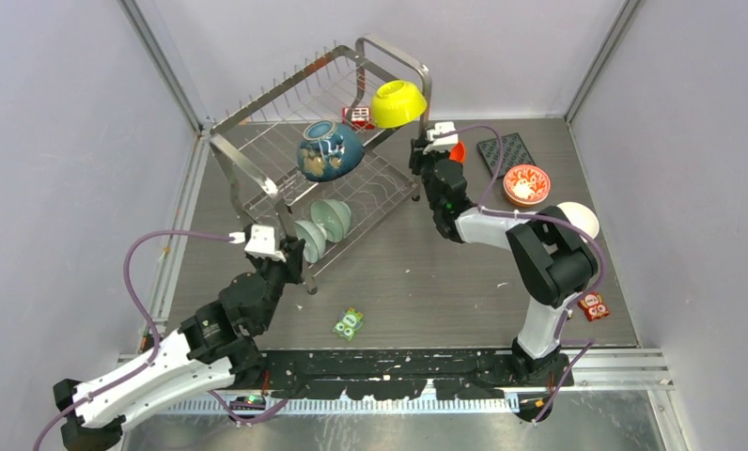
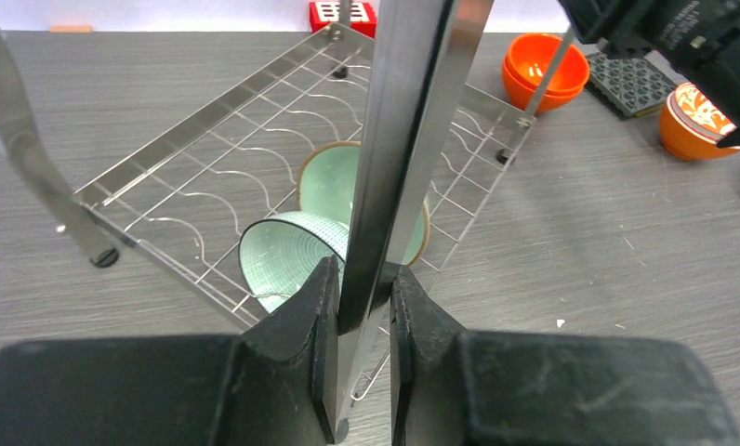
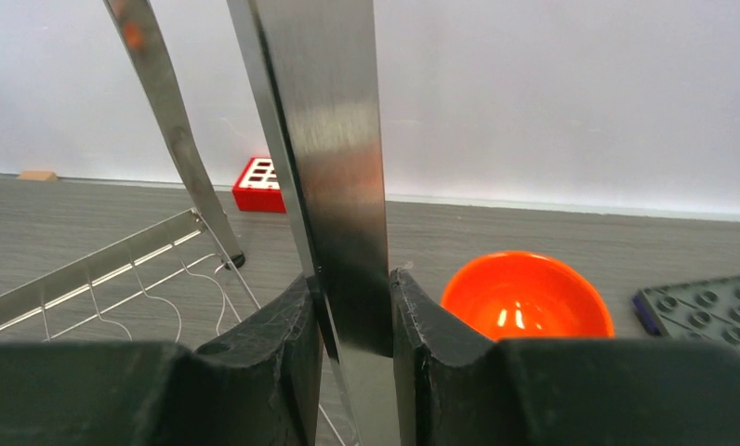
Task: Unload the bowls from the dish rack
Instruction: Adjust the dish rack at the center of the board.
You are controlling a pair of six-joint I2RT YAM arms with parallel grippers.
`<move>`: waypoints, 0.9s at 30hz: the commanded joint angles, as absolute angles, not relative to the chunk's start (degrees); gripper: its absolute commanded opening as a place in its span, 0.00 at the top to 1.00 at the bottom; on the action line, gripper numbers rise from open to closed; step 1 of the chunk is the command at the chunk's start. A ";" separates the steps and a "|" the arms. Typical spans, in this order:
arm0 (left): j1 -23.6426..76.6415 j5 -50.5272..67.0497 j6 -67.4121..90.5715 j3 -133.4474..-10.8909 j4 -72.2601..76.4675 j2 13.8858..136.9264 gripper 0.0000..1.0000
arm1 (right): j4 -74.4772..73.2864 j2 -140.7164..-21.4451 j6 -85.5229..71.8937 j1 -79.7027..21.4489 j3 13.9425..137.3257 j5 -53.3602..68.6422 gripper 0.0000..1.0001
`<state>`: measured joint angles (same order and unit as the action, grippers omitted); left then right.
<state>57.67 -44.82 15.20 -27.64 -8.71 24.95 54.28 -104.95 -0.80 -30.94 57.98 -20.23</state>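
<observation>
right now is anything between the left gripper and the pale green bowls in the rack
Yes. The left gripper is shut on an upright steel post of the dish rack, and that post stands directly between it and the two pale green bowls on the lower tier.

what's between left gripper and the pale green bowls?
Only the dish rack's steel post, which the left gripper is clamped on; the pale green bowls sit right behind it on the lower shelf. Clearest in the left wrist view.
</observation>
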 commanded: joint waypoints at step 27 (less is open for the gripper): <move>47.41 -56.34 22.81 -28.81 -10.33 32.03 1.00 | 40.55 -83.45 -11.94 -50.57 42.42 -27.03 0.87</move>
